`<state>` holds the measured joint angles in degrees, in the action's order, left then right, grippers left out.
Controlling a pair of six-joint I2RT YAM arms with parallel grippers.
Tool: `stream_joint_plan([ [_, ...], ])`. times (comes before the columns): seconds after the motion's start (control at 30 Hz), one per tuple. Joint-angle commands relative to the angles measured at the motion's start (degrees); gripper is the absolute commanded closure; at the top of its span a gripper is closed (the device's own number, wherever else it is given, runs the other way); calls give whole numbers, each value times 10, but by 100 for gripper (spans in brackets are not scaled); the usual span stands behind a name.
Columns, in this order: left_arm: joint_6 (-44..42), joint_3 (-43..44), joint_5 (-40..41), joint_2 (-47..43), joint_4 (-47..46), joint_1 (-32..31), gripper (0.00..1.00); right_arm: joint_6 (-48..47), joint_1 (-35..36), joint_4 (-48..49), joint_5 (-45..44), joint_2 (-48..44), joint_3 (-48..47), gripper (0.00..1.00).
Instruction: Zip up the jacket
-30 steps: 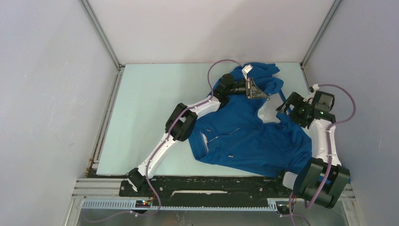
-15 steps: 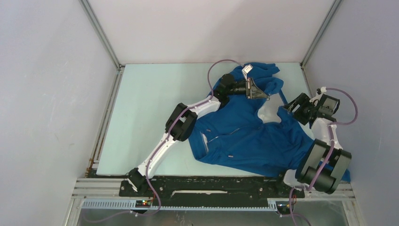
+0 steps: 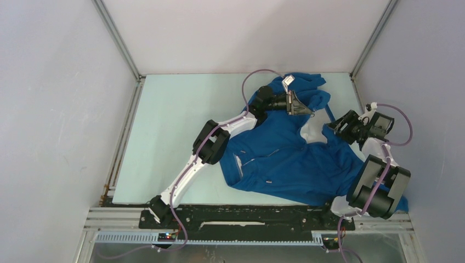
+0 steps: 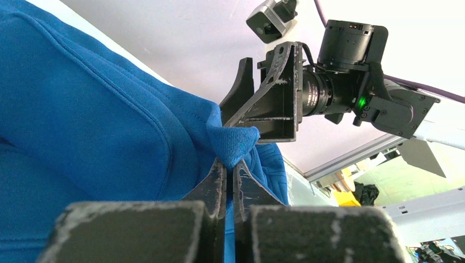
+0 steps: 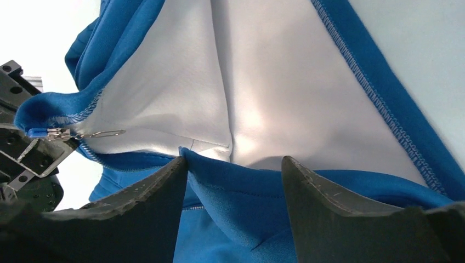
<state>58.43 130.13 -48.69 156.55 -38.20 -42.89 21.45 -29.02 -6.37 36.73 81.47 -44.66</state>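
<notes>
Jacket: the royal-blue jacket lies crumpled over the right half of the surface, collar end toward the left and hem toward the right.
Front: open near the hem, with the pale lining showing between the two blue edges.
Left hand: the left hand sits at the far side of the jacket, by the hem, clenched on a small corner of blue cloth. In its own wrist view the corner pokes out just past the closed tips.
Right hand: the right hand is at the jacket's right side, just beside the open front. It faces the left hand, near it but apart.
Right hand state: released, its fingers spread. A blue fold lies in the gap and touches the inner edge of one finger, but it is not pinched.
Zipper: the zipper slider, with its thin pull tab, sits on the blue edge beside the left hand. It lies beyond the right fingers, with the lining between.
</notes>
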Motion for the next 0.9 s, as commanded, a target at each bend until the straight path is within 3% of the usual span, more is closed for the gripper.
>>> stream_joint_plan([
  [0.0,-4,38,-14,-5,-9,-2,100,4,0,48,42,-17,17,37],
  [0.17,-3,38,-14,-5,-8,-2,100,5,4,75,66,-18,27,49],
  [0.3,-3,38,-14,-6,-8,-2,100,5,7,94,77,-36,41,41],
  [0.4,-3,38,-14,-5,-7,-2,100,5,9,97,77,-46,49,44],
  [0.5,-4,38,-14,-5,-6,-2,100,5,10,100,89,-47,51,58],
  [0.6,-3,38,-16,-5,-6,-2,100,5,11,101,103,-52,51,87],
  [0.67,-3,38,-16,-5,-7,-2,100,2,16,107,117,-59,52,100],
  [0.87,0,33,-32,-10,-15,-5,100,-70,65,135,52,-120,63,100],
])
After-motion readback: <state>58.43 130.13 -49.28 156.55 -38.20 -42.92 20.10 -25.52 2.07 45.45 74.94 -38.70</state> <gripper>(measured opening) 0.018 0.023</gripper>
